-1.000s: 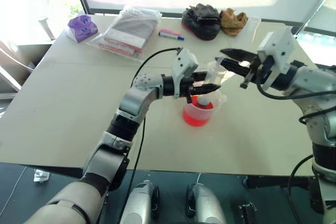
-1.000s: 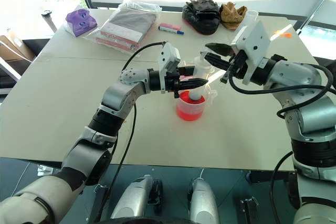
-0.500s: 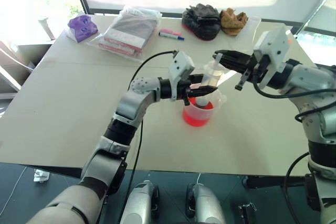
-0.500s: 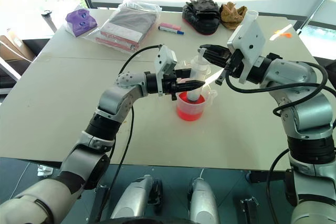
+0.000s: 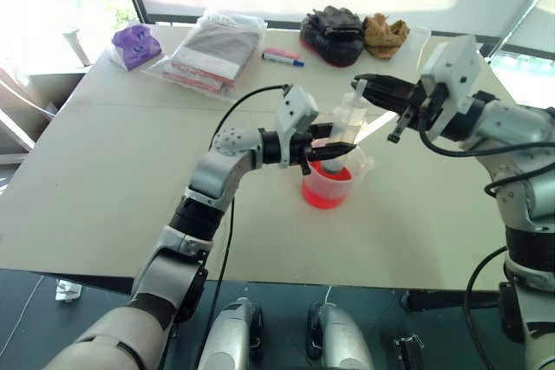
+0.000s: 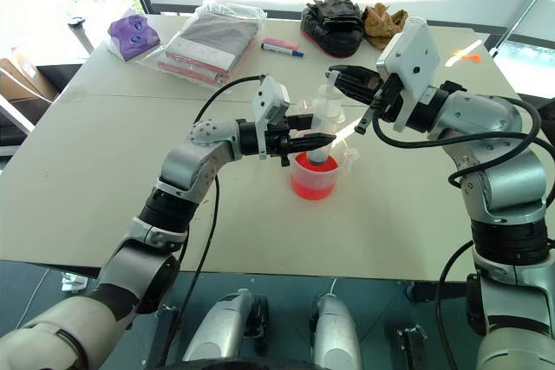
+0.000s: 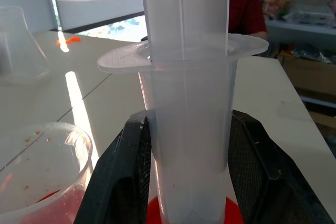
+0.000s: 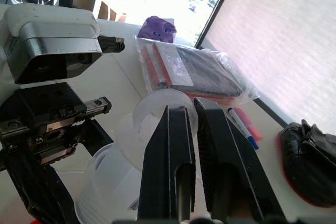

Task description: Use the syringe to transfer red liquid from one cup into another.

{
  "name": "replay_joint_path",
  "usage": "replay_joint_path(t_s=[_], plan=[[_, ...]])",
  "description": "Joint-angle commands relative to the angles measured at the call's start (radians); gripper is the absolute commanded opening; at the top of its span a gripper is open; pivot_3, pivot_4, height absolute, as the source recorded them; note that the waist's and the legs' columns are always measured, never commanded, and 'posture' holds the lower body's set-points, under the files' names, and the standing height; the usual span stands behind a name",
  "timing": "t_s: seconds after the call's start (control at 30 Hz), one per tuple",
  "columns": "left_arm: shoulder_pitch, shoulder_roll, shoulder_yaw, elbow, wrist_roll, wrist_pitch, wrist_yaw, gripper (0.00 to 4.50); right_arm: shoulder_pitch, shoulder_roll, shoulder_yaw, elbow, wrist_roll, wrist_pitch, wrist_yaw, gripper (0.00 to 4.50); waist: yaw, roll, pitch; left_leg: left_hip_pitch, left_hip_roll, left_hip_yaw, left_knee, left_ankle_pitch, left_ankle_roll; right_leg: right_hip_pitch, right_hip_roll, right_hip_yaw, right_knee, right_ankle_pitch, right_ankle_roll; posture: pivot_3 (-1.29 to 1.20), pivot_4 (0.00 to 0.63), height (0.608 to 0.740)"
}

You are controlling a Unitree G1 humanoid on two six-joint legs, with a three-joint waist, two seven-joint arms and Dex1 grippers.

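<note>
Midway across the pale desk [image 5: 104, 171], near the centre of the frame, the syringe [image 5: 344, 132] stands upright with its lower end inside the spouted beaker [image 5: 329, 184], which holds red liquid [image 5: 323, 194]. The left gripper [image 5: 334, 151], reaching in from the left of the frame, has its jaws pinching the clear barrel just below the finger flange; the left wrist view shows a black finger [image 7: 123, 177] pressed to each side of the barrel. The right gripper [image 5: 362, 88], coming in from the right of the frame, sits at the top of the white plunger with its jaws pressed together; whether they actually grip the plunger head cannot be told.

A smaller clear cup [image 7: 21, 45] stands on the desk beyond the beaker, seen at the left edge of the left wrist view.

Along the upper edge of the frame lie a purple pouch [image 5: 135, 44] at upper left, a clear bag of folded items [image 5: 217, 48], a blue-capped marker pen [image 5: 283, 59], a dark glove [image 5: 333, 34] and a brown glove [image 5: 385, 34]. A person in a red top [image 7: 247, 14] shows in the background of the left wrist view.
</note>
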Motion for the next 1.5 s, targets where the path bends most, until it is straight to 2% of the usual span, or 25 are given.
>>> replay_joint_path(t_s=[0.03, 0.07, 0.17, 0.33, 0.5, 0.73, 0.9, 1.03, 1.17, 1.27, 1.4, 1.5], plan=[[-0.022, -0.027, -0.043, -0.014, 0.002, 0.007, -0.014, 1.55, -0.023, -0.026, -0.067, -0.031, -0.008, -0.021, -0.018, 0.04, 0.001, 0.000, 0.000, 0.000, 0.000, 0.000, 0.000, 0.000, 0.000, 0.000, 0.000, 0.000, 0.000, 0.000, 0.000, 0.00, 0.150, 0.740], [-0.028, -0.028, -0.037, -0.011, 0.000, 0.007, -0.010, 1.55, -0.016, -0.034, -0.066, -0.033, -0.010, -0.019, -0.011, 0.04, 0.001, 0.000, 0.000, 0.000, 0.000, 0.000, 0.000, 0.000, 0.000, 0.000, 0.000, 0.000, 0.000, 0.000, 0.000, 0.00, 0.150, 0.740], [-0.048, -0.022, -0.027, -0.002, 0.009, -0.009, -0.001, 1.55, 0.003, -0.053, -0.074, -0.037, 0.005, -0.006, 0.008, 1.03, 0.002, 0.000, 0.000, 0.000, 0.000, 0.000, 0.000, 0.000, 0.000, 0.000, 0.000, 0.000, 0.000, 0.000, 0.000, 0.00, 0.150, 0.740], [-0.095, -0.011, 0.015, -0.008, -0.019, 0.020, 0.009, 1.55, 0.031, -0.074, -0.096, -0.042, -0.034, -0.023, -0.014, 3.50, 0.000, 0.000, 0.000, 0.000, 0.000, 0.000, 0.000, 0.000, 0.000, 0.000, 0.000, 0.000, -0.001, 0.000, 0.000, 0.00, 0.150, 0.740], [-0.105, 0.006, 0.050, -0.047, -0.064, 0.083, 0.009, 1.55, 0.081, -0.104, -0.166, -0.083, 0.002, 0.011, -0.005, 3.50, 0.001, 0.000, 0.000, 0.000, 0.000, 0.000, 0.000, 0.000, 0.000, 0.000, 0.000, 0.000, -0.001, 0.000, 0.000, 0.00, 0.150, 0.740], [-0.132, 0.013, 0.097, -0.012, -0.090, 0.118, 0.040, 1.55, 0.221, -0.142, -0.256, -0.222, 0.140, 0.156, 0.017, 3.50, 0.002, 0.000, 0.000, 0.000, 0.000, -0.001, 0.000, -0.001, 0.001, 0.001, 0.000, 0.000, -0.003, 0.000, 0.000, 0.00, 0.150, 0.740], [-0.172, 0.009, 0.128, -0.030, -0.138, 0.171, 0.053, 1.55, 0.260, -0.154, -0.316, -0.227, 0.143, 0.172, -0.016, 3.50, 0.002, 0.000, 0.000, -0.001, 0.000, -0.001, 0.000, -0.001, 0.002, 0.002, 0.000, -0.001, -0.006, 0.000, -0.001, 0.00, 0.150, 0.740], [-0.297, 0.006, 0.198, -0.030, -0.224, 0.322, 0.113, 1.55, 0.255, -0.159, -0.331, -0.210, 0.132, 0.158, -0.030, 3.50, 0.003, 0.000, 0.000, -0.001, 0.000, -0.001, 0.000, -0.001, 0.002, 0.002, 0.001, -0.001, -0.006, 0.000, -0.001, 0.00, 0.150, 0.740], [-0.519, 0.040, 0.253, 0.168, -0.210, 0.381, 0.176, 1.55, 0.244, -0.162, -0.349, -0.178, 0.125, 0.133, -0.035, 3.50, 0.003, 0.000, 0.000, -0.002, 0.000, -0.001, 0.000, -0.001, 0.002, 0.002, 0.002, -0.001, -0.007, 0.000, 0.000, 0.00, 0.150, 0.740], [-0.633, 0.053, 0.282, 0.335, -0.182, 0.261, 0.163, 1.55, 0.218, -0.158, -0.353, -0.143, 0.118, 0.105, -0.045, 3.50, 0.002, 0.000, 0.000, -0.002, 0.000, -0.001, 0.000, -0.002, 0.003, 0.003, 0.003, -0.001, -0.008, 0.000, 0.000, 0.00, 0.150, 0.740], [-0.715, 0.042, 0.244, 0.603, -0.063, -0.016, 0.156, 1.55, 0.145, -0.140, -0.308, -0.072, 0.050, 0.012, -0.082, 3.50, 0.001, 0.000, 0.000, -0.001, 0.000, 0.000, -0.001, -0.002, 0.003, 0.003, 0.003, -0.001, -0.008, 0.000, 0.000, 0.00, 0.150, 0.740], [-0.737, 0.014, 0.253, 0.761, -0.024, -0.151, 0.142, 1.55, 0.081, -0.121, -0.260, -0.018, -0.003, -0.053, -0.104, 3.50, 0.000, 0.000, 0.000, -0.002, 0.000, 0.000, -0.001, -0.002, 0.003, 0.002, 0.003, -0.001, -0.008, 0.000, 0.000, 0.00, 0.150, 0.740]])
